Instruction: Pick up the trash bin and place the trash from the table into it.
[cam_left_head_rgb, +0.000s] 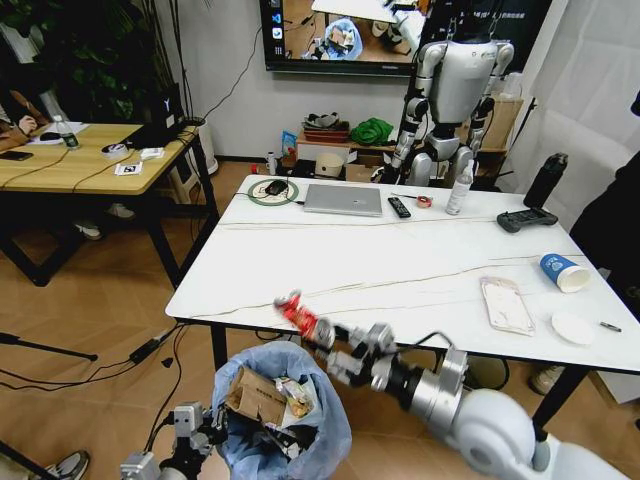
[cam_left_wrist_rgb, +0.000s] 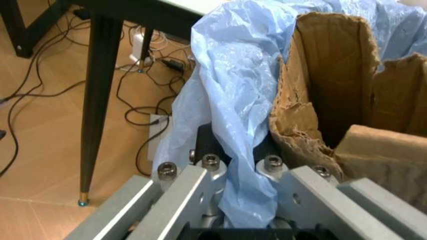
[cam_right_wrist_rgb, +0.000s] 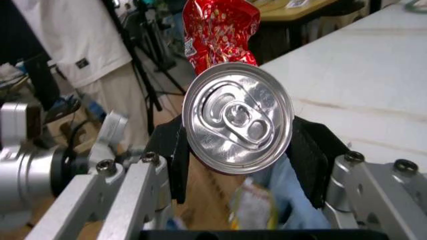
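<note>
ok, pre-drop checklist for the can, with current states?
1. Right gripper has the crushed red can between its pads: ok.
2. Left gripper clamps the rim of the trash bin, bag pinched between the fingers: ok.
3. Can over the bin mouth: not ok, in the head view the can sits at the table edge, above the bin's far rim.
4. Room in the bin: cannot tell, the cardboard box and wrappers already lie inside.
5. Trash left on the table: not ok, blue paper cup, clear plastic package and white disc remain.
</note>
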